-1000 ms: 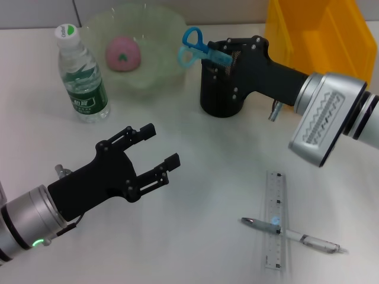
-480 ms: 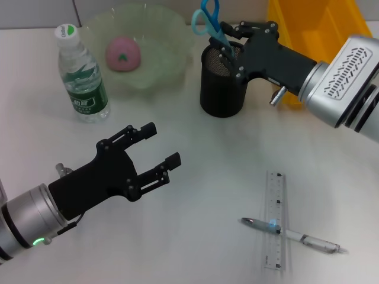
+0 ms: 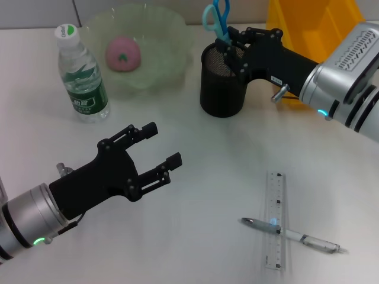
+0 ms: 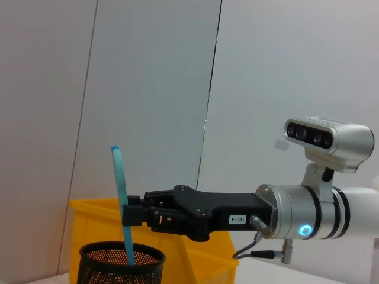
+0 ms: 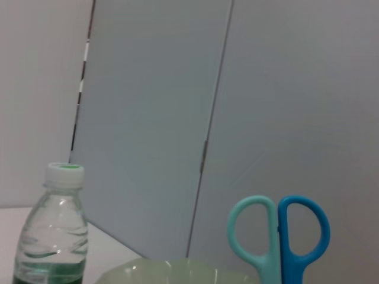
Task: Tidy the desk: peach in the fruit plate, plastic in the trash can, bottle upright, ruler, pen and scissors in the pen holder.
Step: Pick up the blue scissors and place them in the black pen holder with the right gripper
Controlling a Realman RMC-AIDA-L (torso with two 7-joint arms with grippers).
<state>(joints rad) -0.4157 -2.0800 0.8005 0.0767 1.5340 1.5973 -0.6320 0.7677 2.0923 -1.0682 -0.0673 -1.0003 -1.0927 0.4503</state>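
My right gripper (image 3: 228,42) is shut on the blue scissors (image 3: 217,16). It holds them upright with the blades down inside the black mesh pen holder (image 3: 221,86). The left wrist view shows the same grip, right gripper (image 4: 134,216) on the scissors (image 4: 120,189) above the pen holder (image 4: 121,263). My left gripper (image 3: 164,143) hangs open over the table's middle left, holding nothing. The pink peach (image 3: 123,53) lies in the green fruit plate (image 3: 172,26). The bottle (image 3: 83,74) stands upright. The clear ruler (image 3: 275,204) and the pen (image 3: 296,236) across it lie at front right. Plastic is in view.
A yellow bin (image 3: 320,32) stands at the back right, behind my right arm. In the right wrist view the scissors' handles (image 5: 278,231) show with the bottle (image 5: 56,242) and the plate's rim (image 5: 177,269) beyond.
My right gripper swung the scissors from tilted sideways to upright, and their blades now sit inside the pen holder. The left arm has not moved.
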